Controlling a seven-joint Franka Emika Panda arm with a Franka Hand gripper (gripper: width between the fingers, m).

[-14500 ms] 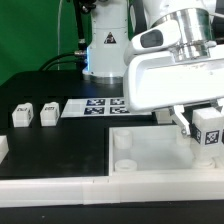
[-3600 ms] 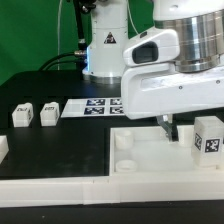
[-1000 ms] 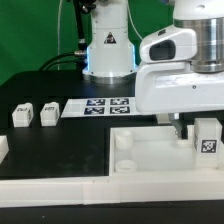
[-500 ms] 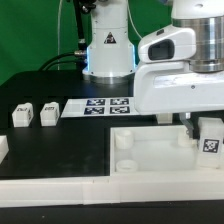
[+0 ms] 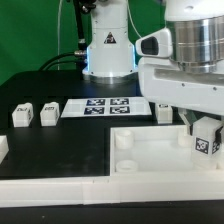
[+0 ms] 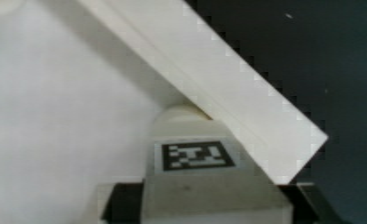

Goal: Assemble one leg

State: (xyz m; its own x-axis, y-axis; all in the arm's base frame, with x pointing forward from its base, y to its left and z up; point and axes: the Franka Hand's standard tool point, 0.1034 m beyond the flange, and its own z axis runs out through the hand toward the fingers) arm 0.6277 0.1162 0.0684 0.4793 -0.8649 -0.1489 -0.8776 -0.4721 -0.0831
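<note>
Gripper [image 5: 205,131] pinching leg [image 5: 206,140], fingers [image 6: 121,201] snug on both sides, as we see in wrist view. Leg upright, marker facing out, over white panel [image 5: 150,160] near exterior view's right edge. Marker board [image 5: 105,105] well behind, three spare legs [image 5: 35,114] beside it.

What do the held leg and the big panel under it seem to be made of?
The leg: apparently matte white plastic, blocky with crisp edges, a printed black-and-white marker on its face. The panel: likely the same matte white plastic, uniform with moulded round sockets; the pictures cannot confirm either material.
</note>
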